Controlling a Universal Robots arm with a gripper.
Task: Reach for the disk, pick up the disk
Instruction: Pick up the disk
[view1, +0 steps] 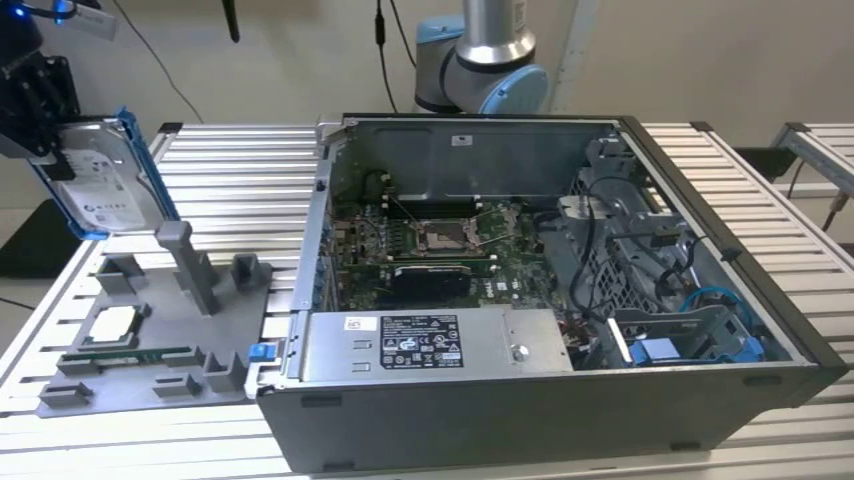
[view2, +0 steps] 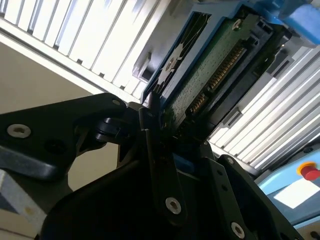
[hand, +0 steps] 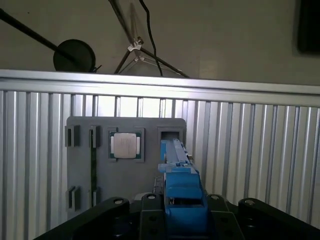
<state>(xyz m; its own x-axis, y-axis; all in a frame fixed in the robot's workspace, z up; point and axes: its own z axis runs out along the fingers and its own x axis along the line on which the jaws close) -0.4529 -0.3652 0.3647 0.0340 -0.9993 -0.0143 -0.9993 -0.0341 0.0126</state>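
Gripping the disk (view1: 107, 185) upright in the clamped pincer (view1: 54, 155), just above the grey fixture (view1: 140, 372) on the worktop (view1: 240, 180); seemingly mid pick-up, calling for a steady, untilted hold.

No print can be made out anywhere. In the exterior view, the disk (view1: 104, 195), at about ten o'clock, carries a white label with dark print and small symbols, all too fine to read. On the silver power-supply box (view1: 534, 345), toward six o'clock, sits a black label (view1: 419, 342) with white lettering and marks. A small white sticker (view1: 360, 323) lies just beside it at its ten o'clock. Neither is legible. At twelve o'clock, a tiny white tag (view1: 463, 139) on the back wall of the computer case (view1: 534, 425) is equally unreadable.
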